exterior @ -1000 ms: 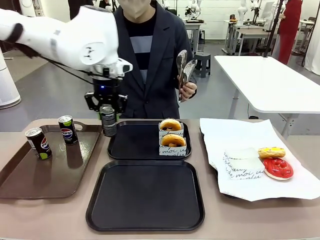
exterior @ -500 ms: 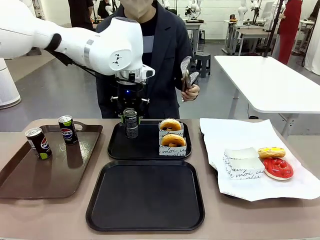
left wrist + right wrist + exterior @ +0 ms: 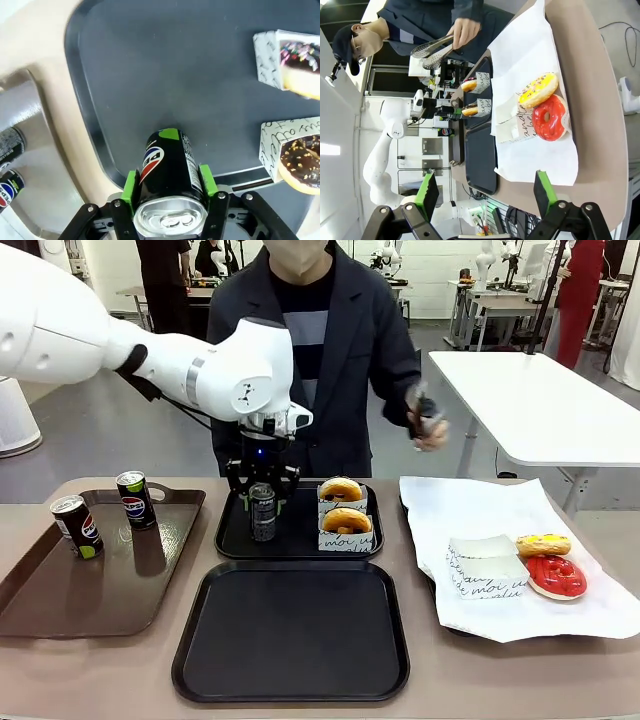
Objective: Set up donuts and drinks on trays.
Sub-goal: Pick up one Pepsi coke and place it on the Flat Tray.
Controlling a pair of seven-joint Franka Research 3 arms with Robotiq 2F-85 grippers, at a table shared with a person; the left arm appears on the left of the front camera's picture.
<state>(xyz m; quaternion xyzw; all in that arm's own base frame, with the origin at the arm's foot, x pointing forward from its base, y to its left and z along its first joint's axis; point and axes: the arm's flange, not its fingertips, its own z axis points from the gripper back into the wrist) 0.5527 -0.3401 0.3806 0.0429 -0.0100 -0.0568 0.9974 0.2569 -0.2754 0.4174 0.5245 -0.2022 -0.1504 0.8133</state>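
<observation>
Near tray [image 3: 290, 630] lies bare; donuts [image 3: 346, 521] and can [image 3: 263, 512] crowd far tray [image 3: 300, 532].

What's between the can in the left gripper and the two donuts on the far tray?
Nothing; bare far tray floor separates can and donuts, per left wrist view.

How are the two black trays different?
The far black tray has two sleeved donuts on it, and the left gripper holds a Pepsi can at its left part; the near black tray is bare. The far tray lies nearer the person than the near tray. Both are black rectangles with raised rims.
</observation>
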